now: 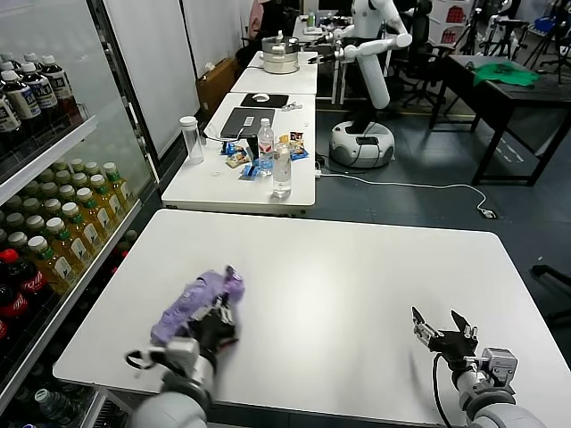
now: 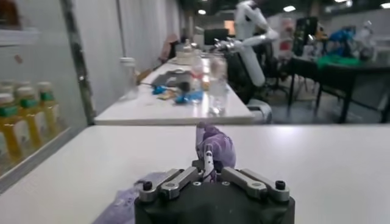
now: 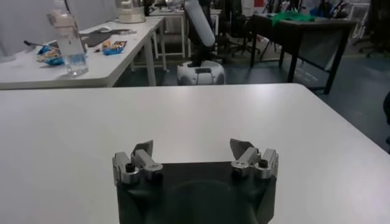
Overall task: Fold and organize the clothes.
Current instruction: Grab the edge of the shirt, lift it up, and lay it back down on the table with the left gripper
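Nearest me, at the front edge of the desk (image 1: 357, 294), my left hand (image 1: 214, 323) is pressed together, pinching a bunched fold of the T-shirt (image 1: 198, 299); the wrist view shows lavender cloth rising from between the fingers (image 2: 209, 165). The T-shirt lies crumpled in a heap toward the desk's front left corner, not yet spread. My right hand (image 1: 443, 332) hovers over the desk's front right part, well apart from the T-shirt, its fingers (image 3: 143, 150) spread wide and holding nothing. As I judge it, the step in hand is opening the heap out flat, so I would lift only enough to free the fabric, draw it toward the desk's middle, and bring the right hand across to catch an opposite edge before any folding. I count one T-shirt, two hands and one desk under them. Beyond the desk's far edge stands a second table (image 1: 241, 183) with two clear bottles (image 1: 282, 169) near its front.
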Robot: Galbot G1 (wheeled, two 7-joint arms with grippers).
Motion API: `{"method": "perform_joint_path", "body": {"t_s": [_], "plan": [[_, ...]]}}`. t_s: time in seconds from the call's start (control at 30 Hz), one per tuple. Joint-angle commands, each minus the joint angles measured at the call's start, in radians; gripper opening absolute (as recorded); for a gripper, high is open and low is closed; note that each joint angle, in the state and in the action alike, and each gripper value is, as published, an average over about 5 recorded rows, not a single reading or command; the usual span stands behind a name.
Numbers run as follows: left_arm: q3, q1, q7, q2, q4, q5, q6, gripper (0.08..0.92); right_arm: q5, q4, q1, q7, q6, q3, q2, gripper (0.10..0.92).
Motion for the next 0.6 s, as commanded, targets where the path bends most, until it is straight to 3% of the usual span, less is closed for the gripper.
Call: {"method": "perform_joint_path", "body": {"t_s": [0.03,0.23,0.4,0.6], "plan": [[0.24,0.061,0.061,-0.096,0.004,0.237,-0.074,0.154,-0.002,0.007,0.01,-0.015,0.006,-0.006,-0.004,0.823],[0.227,0.046,0.147,-0.083,0.035,0.092,-0.168,0.318,-0.004,0.017,0.031,-0.022,0.013,-0.032,-0.003,0.823],[0.171,0.111,0.202,-0.061,-0.043,-0.012,-0.181,0.465,-0.01,0.028,0.049,-0.018,0.017,-0.106,0.017,0.823],[0.006,0.144,0.176,-0.037,-0.117,-0.073,-0.19,0.638,-0.052,-0.01,0.109,0.003,0.025,-0.341,0.066,0.823]]}}
